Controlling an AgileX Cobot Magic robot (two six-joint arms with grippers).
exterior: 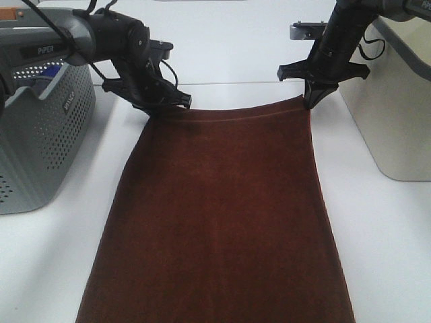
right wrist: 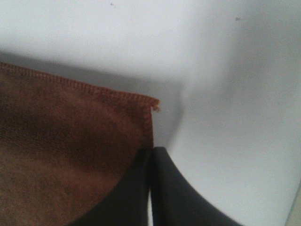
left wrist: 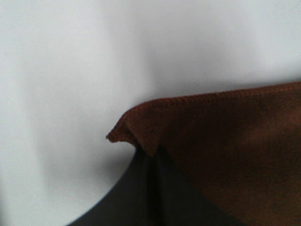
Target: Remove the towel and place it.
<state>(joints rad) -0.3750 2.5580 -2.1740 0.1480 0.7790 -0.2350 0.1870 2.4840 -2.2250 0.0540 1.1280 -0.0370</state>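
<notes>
1 towel (exterior: pixel 222 215): far corners pinched in my left gripper (exterior: pixel 182 102) and right gripper (exterior: pixel 311 102); white table (exterior: pixel 384 235) flanks both long edges.

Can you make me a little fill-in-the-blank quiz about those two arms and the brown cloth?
The left gripper and the right gripper each pinch a ____ of the towel. Both pairs of jaws are ____. The perforated grey basket stands to the ____ of the towel in the high view.
Missing words: corner; shut; left.
</notes>
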